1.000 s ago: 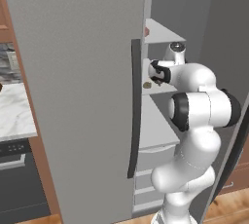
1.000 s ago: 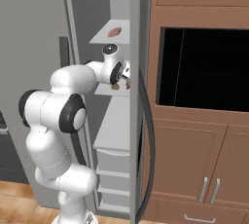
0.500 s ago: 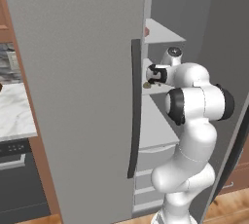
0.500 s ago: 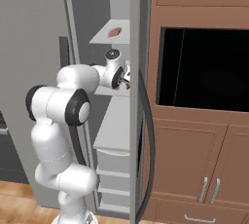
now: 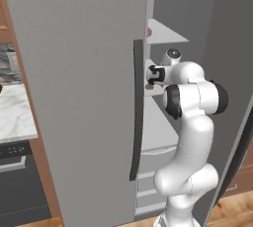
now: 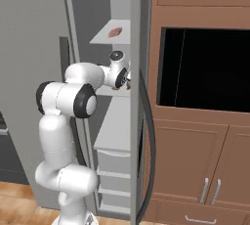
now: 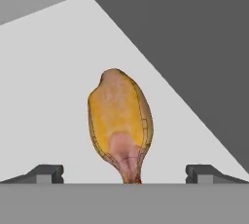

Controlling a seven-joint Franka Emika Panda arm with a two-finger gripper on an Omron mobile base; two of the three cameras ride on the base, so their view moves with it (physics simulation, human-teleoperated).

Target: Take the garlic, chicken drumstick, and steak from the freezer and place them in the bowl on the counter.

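Note:
The grey freezer [image 5: 74, 73] stands open, showing white shelves. A golden chicken drumstick [image 7: 119, 121] lies on the middle shelf [image 7: 48, 72], narrow end toward me. My gripper [image 7: 124, 175] is open, with its fingertips [image 7: 46, 173] apart on either side of that end and not touching it. From the base the gripper [image 5: 150, 75] reaches into the freezer just above the drumstick [image 5: 148, 86]. The red steak [image 6: 115, 32] rests on the upper shelf. A strip of marble counter [image 5: 15, 117] shows at far left. The garlic is on the middle shelf by the gripper, and the bowl is out of view.
The closed neighbouring door with its dark handle [image 5: 137, 112] stands close on my left. A second door edge with a curved handle [image 6: 149, 136] is on my right. White drawers [image 6: 117, 170] sit below the shelf. Brown cabinets and a black oven recess [image 6: 205, 67] lie beyond.
The hand has pushed slightly deeper into the freezer toward the drumstick, and the elbow has shifted. The jaws have stayed open.

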